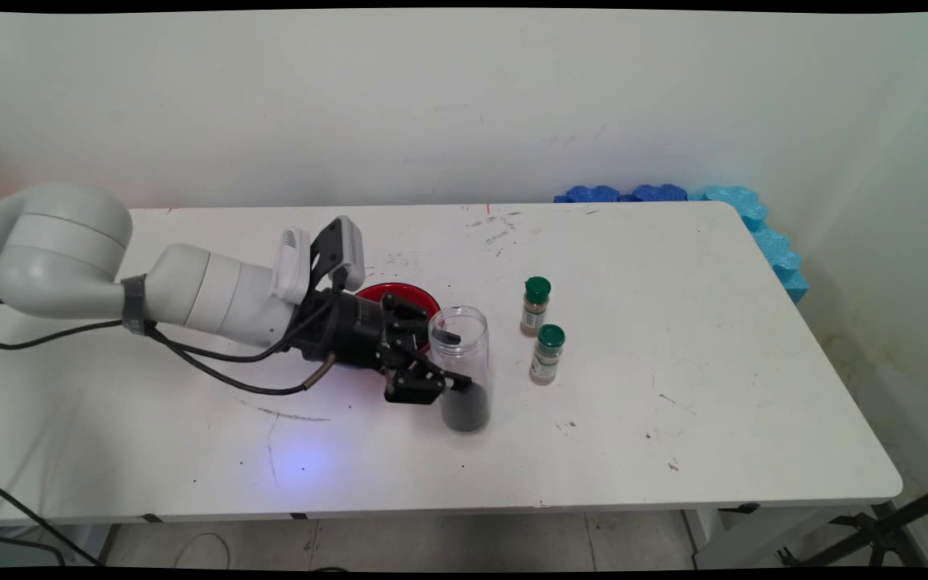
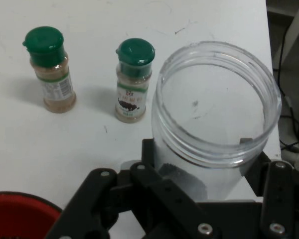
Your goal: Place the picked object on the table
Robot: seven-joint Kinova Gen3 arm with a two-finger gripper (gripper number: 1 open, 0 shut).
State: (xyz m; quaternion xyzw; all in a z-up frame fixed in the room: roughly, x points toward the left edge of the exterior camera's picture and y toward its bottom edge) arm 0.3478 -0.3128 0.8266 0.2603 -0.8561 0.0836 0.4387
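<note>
The main view shows one clear jar [image 1: 461, 369], dark at the bottom, two green-capped spice bottles [image 1: 535, 306] [image 1: 547, 354] right of it, and one red bowl [image 1: 399, 300] behind the gripper [image 1: 454, 358]. In the hand view the jar [image 2: 217, 129] stands upright and lidless on the white table [image 2: 89, 144] between the gripper's [image 2: 209, 174] fingers [image 2: 152, 154], which are closed against its sides, with both bottles [image 2: 47, 69] [image 2: 133, 79] beyond.
</note>
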